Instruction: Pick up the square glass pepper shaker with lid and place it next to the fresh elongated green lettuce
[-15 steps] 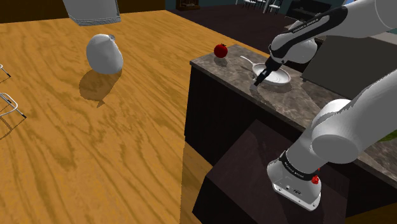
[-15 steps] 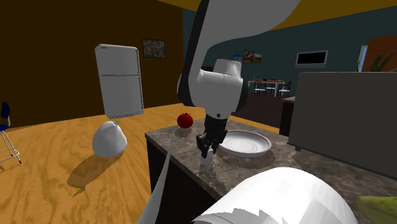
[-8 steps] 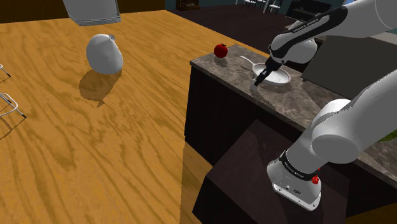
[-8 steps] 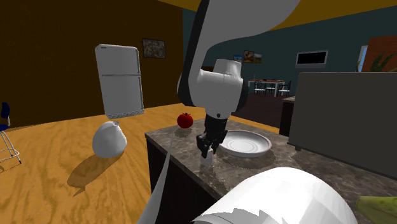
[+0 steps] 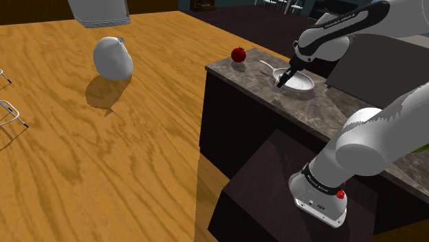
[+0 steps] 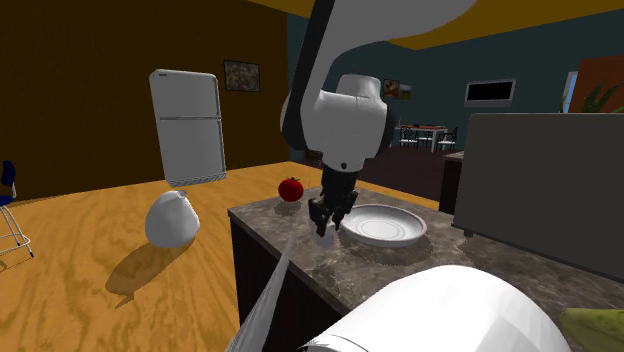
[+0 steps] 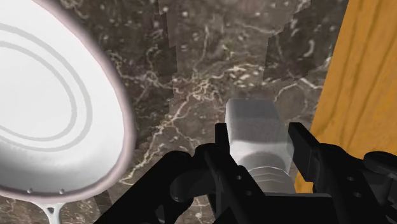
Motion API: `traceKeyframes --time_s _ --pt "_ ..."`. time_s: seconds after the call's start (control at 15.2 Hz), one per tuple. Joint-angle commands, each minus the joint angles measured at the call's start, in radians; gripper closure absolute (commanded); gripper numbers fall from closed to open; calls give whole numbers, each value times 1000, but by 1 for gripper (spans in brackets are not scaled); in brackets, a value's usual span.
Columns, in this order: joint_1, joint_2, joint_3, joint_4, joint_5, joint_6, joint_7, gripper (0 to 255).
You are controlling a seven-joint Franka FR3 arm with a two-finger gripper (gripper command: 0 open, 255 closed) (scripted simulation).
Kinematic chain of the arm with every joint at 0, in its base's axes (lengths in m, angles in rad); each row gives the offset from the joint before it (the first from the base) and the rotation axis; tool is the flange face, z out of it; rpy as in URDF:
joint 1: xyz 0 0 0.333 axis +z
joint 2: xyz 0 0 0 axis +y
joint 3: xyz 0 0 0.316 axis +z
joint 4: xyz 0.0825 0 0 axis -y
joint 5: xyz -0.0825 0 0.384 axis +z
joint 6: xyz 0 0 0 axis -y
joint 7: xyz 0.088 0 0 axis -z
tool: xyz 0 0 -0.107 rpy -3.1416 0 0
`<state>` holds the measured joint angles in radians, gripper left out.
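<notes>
The pepper shaker (image 7: 253, 125) is a pale, square-sided little bottle with a ribbed neck. My gripper (image 7: 262, 145) is shut on it, one black finger on each side. In the second exterior view the gripper (image 6: 327, 222) hangs just above the dark marble counter (image 6: 300, 240), and the shaker (image 6: 326, 232) peeks out pale under the fingertips, off the stone. In the shoulder view the gripper (image 5: 281, 80) hovers at the near rim of a white dish. A strip of yellow-green lettuce (image 6: 592, 326) lies at the second exterior view's lower right corner.
A white dish with a handle (image 5: 300, 80) (image 6: 386, 227) (image 7: 44, 108) lies beside the gripper. A red tomato (image 5: 238, 53) (image 6: 291, 187) sits at the counter's far corner. A grey box (image 6: 540, 180) stands behind the dish. The counter edge drops to wooden floor (image 5: 103, 151).
The gripper has risen a little with the shaker, which stood on the counter before and now hangs clear of it. The forearm has swung upward.
</notes>
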<state>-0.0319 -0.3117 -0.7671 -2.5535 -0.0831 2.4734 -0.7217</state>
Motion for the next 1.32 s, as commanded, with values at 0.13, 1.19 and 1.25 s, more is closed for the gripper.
traceKeyframes --time_s 0.13,1.19,1.25 --pt "-22 -44 29 23 -30 -62 30 255" --pt "-59 -156 115 158 -71 -301 95 255" --pt "-59 -160 119 168 -71 -315 97 255"
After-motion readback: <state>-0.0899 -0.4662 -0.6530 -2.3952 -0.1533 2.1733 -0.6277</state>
